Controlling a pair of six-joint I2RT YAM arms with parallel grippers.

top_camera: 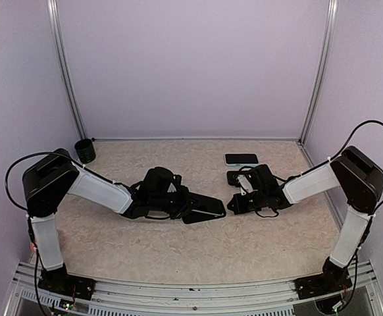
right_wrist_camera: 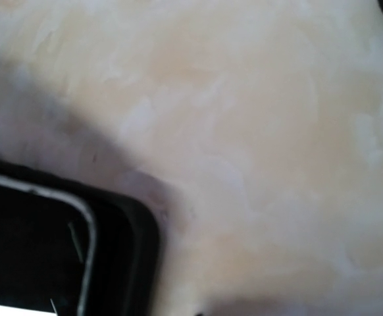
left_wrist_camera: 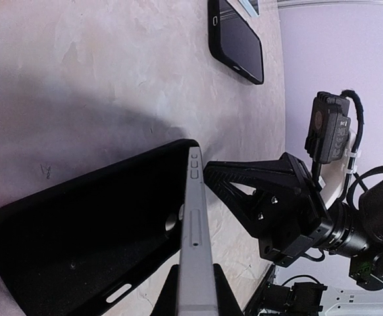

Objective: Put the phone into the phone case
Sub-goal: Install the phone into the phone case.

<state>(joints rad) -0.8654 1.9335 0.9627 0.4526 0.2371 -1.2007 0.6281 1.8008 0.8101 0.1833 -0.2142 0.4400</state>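
Silver phone edge [left_wrist_camera: 195,243], buttons and pinhole showing, is closest in the left wrist view, running up from between the left gripper [left_wrist_camera: 196,293] fingers. Left jaws look narrow, pinched on the phone. Black phone case [left_wrist_camera: 79,243] lies open-side-up right against that edge, over the table [top_camera: 145,243]. Phone looks tilted, one long side at the case wall, not seated flat; can't tell whether any corner is already in.

Right gripper [left_wrist_camera: 228,181] sits just beside the phone's far corner, tip nearly touching. Jaw state: shut, though the fingers overlap side-on and the right wrist view is blurred, showing only a dark silver-rimmed corner.

Also on the table: a second black case or phone [left_wrist_camera: 236,39] farther back, a white-rimmed phone [top_camera: 241,158] behind it, and a black cup [top_camera: 84,151] at far left.

Risks, as a judgement:
- Soft case wall folds under the phone edge if pressed at this tilt.
- Case slides on the table, since nothing visibly pins it.
- Phone pivots in the narrow left grip if the right tip pushes the corner.
- The two grippers are close enough to collide.
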